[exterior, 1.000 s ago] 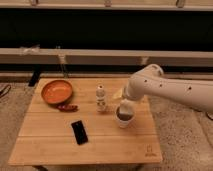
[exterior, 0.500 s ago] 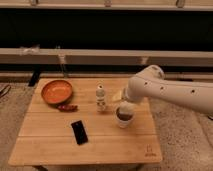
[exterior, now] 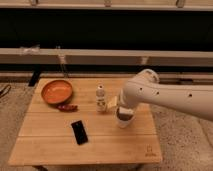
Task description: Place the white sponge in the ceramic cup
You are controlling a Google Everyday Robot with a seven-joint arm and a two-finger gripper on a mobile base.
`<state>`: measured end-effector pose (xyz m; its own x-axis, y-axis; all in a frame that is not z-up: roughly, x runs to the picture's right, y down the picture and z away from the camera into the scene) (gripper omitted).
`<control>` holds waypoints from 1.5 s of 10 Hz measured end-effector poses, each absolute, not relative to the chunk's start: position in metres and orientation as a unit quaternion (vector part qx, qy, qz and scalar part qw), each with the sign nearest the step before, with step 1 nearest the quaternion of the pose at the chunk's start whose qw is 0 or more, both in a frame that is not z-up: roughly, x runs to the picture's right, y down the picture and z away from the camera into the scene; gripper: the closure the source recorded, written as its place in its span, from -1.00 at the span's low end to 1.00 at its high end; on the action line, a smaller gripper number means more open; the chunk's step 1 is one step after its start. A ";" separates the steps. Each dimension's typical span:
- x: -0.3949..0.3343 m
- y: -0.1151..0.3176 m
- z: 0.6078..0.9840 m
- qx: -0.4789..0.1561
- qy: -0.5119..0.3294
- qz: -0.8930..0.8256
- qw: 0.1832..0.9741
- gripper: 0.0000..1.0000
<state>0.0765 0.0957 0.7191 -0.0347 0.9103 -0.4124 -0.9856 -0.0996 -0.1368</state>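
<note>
At frame centre, the claw (exterior: pixel 121 107) had moved level, high above the table, mostly hidden by the arm; whether the white piece by the cup's rim was part of the claw could not be told.

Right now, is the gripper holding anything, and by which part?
Cannot be told. The gripper sits high above the table, mostly hidden by the arm. A pale block shows at its left side, too blurred to identify.

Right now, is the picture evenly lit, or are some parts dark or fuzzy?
Camera view: uneven; the wooden table is warmly lit, the wall behind nearly black. The whole frame is soft. The gripper sits high above the table; the black phone reads as a flat dark patch.
</note>
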 end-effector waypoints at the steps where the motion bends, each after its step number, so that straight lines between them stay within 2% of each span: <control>1: 0.073 0.098 0.719 -0.205 0.094 0.709 0.668 -0.60; 15: 0.034 0.128 0.732 -0.246 0.107 0.664 0.698 -0.60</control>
